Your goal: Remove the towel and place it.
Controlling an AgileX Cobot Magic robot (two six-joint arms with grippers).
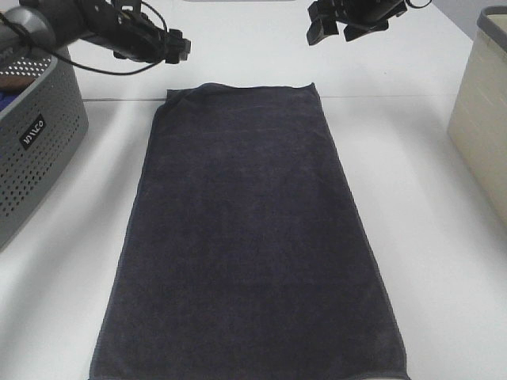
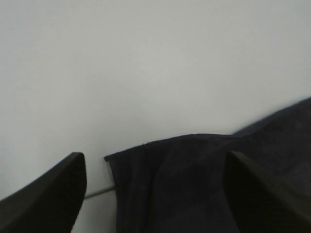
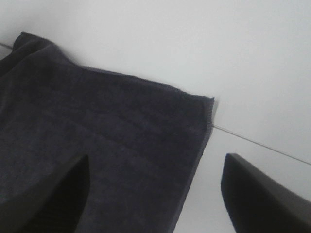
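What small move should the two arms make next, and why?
Probably retreat both open pincers, left and right. The towel already lies flat on the table, outside the grey basket, and neither pincer holds it.

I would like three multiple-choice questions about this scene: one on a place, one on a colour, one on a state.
1. Where is the grey basket?
A. left of the towel
B. on the towel
C. right of the towel

2. What colour is the towel?
A. white
B. dark charcoal
C. red

3. How are the left gripper and right gripper?
A. both open, holding nothing
B. both shut on the towel
C. one holds the basket

Key: 1 A, it stands at the left edge; 2 B, near-black cloth; 3 A, wrist views show fingers apart above the towel's corners.
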